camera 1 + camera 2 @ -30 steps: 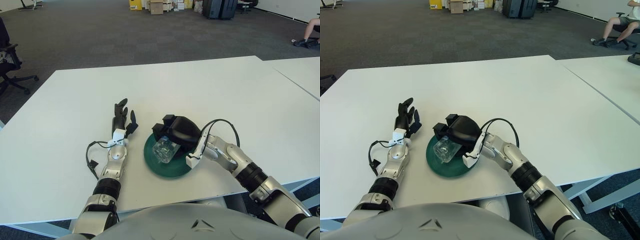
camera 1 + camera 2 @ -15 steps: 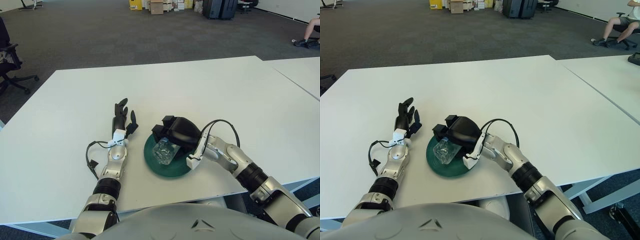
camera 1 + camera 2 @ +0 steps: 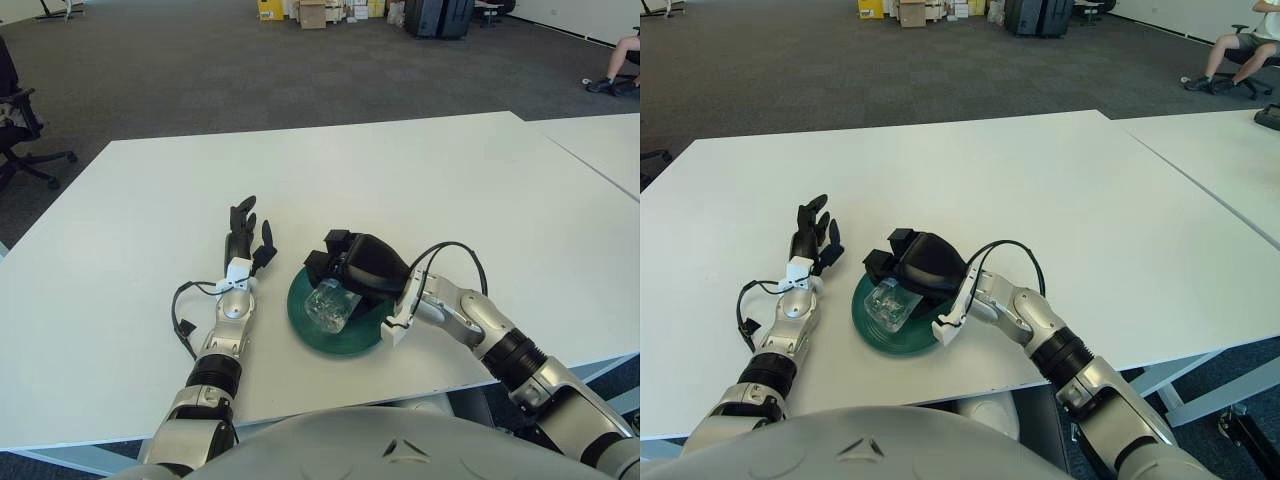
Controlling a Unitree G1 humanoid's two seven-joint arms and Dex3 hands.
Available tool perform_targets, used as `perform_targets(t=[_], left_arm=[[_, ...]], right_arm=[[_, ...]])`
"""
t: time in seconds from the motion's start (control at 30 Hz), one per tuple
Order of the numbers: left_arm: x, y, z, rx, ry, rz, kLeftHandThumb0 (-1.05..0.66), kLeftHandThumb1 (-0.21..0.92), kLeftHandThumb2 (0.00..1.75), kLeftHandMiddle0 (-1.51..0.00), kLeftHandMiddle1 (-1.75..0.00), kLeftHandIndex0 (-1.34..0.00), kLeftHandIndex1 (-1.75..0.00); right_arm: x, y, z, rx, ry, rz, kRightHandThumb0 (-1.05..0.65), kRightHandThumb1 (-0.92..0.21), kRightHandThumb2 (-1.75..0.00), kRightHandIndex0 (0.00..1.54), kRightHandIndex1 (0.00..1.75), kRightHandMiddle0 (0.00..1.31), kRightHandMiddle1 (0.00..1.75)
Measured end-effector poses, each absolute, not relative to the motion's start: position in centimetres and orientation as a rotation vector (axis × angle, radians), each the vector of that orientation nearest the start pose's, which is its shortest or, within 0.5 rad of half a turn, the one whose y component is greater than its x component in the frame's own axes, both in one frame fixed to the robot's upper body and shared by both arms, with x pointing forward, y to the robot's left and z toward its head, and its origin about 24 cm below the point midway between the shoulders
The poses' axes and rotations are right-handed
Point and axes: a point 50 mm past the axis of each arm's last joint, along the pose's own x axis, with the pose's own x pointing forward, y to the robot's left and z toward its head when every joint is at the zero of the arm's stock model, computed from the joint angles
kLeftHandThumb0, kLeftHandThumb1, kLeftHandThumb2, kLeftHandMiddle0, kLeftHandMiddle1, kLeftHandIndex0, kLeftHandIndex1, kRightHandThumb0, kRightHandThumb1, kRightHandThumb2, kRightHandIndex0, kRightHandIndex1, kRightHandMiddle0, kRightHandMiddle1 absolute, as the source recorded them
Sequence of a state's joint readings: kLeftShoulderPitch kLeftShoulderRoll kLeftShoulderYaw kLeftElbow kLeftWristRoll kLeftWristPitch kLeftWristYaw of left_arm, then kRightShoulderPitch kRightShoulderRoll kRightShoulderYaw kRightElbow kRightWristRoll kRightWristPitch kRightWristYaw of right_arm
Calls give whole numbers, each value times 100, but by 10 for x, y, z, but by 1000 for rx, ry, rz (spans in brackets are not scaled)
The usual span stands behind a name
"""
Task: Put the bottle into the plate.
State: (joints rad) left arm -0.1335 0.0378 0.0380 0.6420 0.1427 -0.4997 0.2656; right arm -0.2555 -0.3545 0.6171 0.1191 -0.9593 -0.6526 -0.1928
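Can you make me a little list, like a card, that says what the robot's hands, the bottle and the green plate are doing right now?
bottle: clear plastic bottle, tipped over the plate, its lower end down in the dish
plate: dark green plate, on the white table near the front edge
right hand: right hand over the plate, black fingers around the bottle
left hand: left hand shows left of the plate, fingers spread, holding nothing
task: bottle is in the plate but not yet let go
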Motion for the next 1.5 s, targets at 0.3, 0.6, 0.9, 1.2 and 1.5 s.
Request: perform_targets(t=[0.3,0.6,0.9,1.2,1.5], left_arm=[[256,166,-21,150,-4,204,-72,92,86,-41,-1,0,-84],[256,167,-22,143,1,208,-71,92,85,-42,-1,0,-85],[256,166,-22,135,1,210,-70,92,85,-43,-2,0,-87],[256,166,-23,133,-9,207,-70,92,87,-44,-2,0,-89],[256,166,-24,132,-9,207,-70,92,87,-44,-2,0,-89]], right_arm=[[214,-41,59,-1086,-966,868,-64,-84,-69,54,127,26,160],[214,-45,58,-1148,-971,895,-83,-92,-70,46,56,17,124],[213,-47,58,-1191,-967,915,-86,-92,-76,37,29,5,108],[214,-46,61,-1192,-979,924,-87,-92,-80,33,20,0,102],[214,-46,61,-1186,-977,933,-87,-92,-82,35,18,0,101]])
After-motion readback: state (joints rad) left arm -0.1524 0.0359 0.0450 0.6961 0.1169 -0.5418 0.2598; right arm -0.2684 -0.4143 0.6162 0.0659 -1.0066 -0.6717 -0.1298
